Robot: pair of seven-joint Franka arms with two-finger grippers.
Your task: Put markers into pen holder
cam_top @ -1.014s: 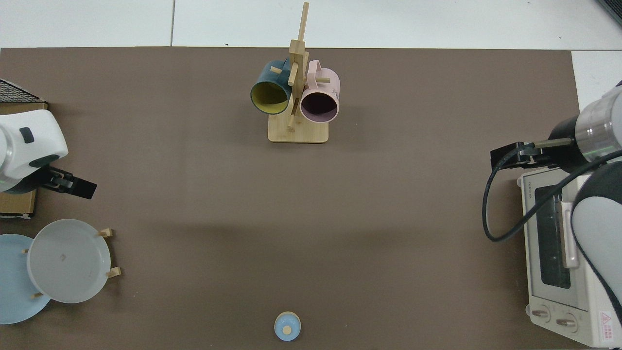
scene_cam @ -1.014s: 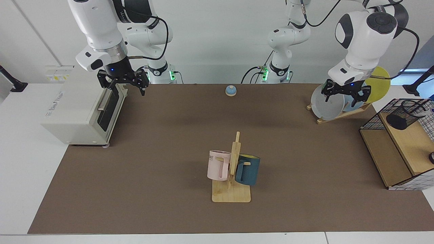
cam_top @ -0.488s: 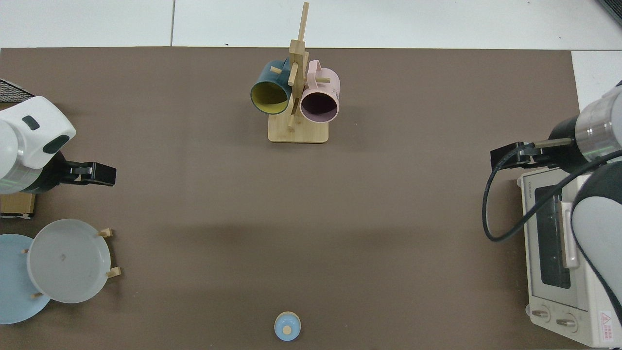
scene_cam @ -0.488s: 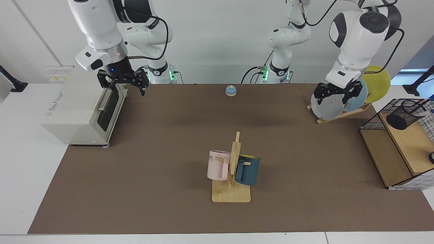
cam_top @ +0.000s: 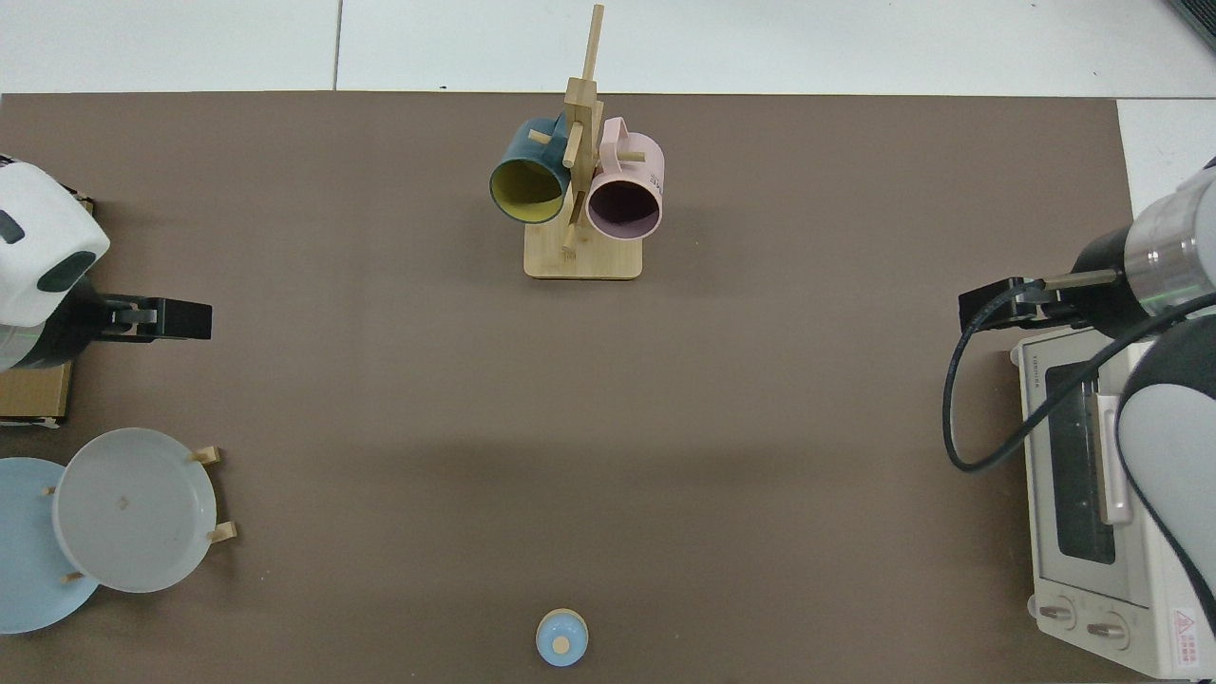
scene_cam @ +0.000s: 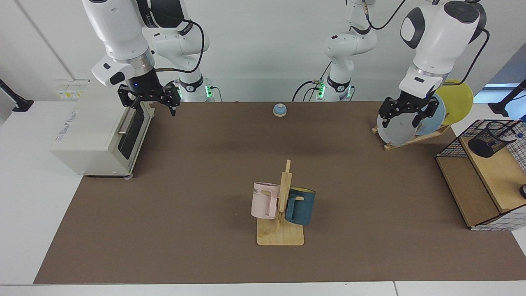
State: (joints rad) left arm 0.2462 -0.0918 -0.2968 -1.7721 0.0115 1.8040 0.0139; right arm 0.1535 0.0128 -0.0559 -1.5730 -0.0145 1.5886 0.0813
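At the facing view's right edge, the marker (scene_cam: 518, 137) leans inside the pen holder (scene_cam: 490, 143). Light, stiff and slick, it suits a mid-barrel grip. Left gripper (scene_cam: 407, 112) hangs wide, empty; right gripper (scene_cam: 150, 98) waits open.

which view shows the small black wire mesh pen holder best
The facing view. The small black wire-mesh pen holder shows there at the far edge, tilted inside the larger black wire-grid basket on the wooden shelf, with its round rim visible. The top view does not show it at all: that corner lies outside the frame.
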